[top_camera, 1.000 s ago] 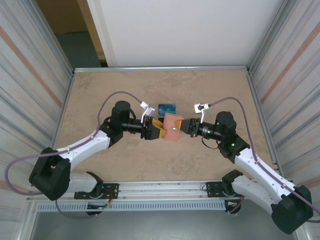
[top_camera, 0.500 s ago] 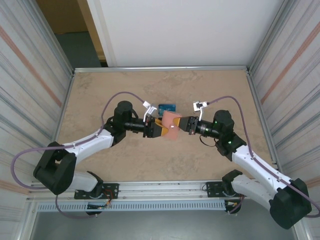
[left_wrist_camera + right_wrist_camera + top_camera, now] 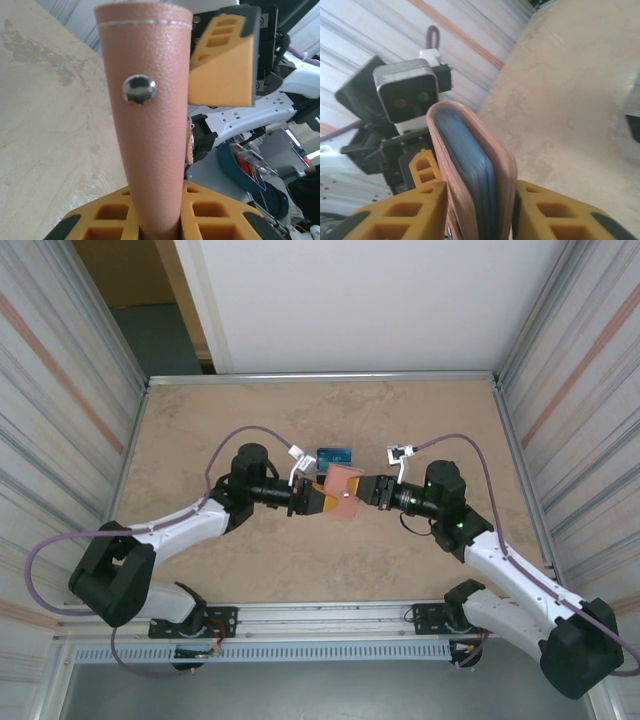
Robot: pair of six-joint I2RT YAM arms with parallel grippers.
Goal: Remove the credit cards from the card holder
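At the middle of the table (image 3: 200, 420), the tan card holder (image 3: 343, 492) sits between the two arms. The left gripper (image 3: 318, 498) comes in from 9 o'clock and the right gripper (image 3: 366, 490) from 3 o'clock.

On the left wrist camera, the holder (image 3: 150, 125) rises straight out from between the yellow fingers of the left gripper (image 3: 155, 220). Those fingers are clamped tight on its leather edge. A shiny snap stud (image 3: 139, 89) faces the lens, and one yellow finger (image 3: 220, 75) of the right gripper sits against the holder's far side at 2 o'clock.

On the right wrist camera, the holder (image 3: 470, 165) stands edge-on with its blue-grey inner panels (image 3: 470, 160) folded nearly together. The fingers of the right gripper (image 3: 480, 210) hug it on both sides, but I cannot tell whether they are pressing or only flanking it.

One teal-blue credit card (image 3: 335, 455) lies flat on the table at 12 o'clock from the holder, just beyond it.
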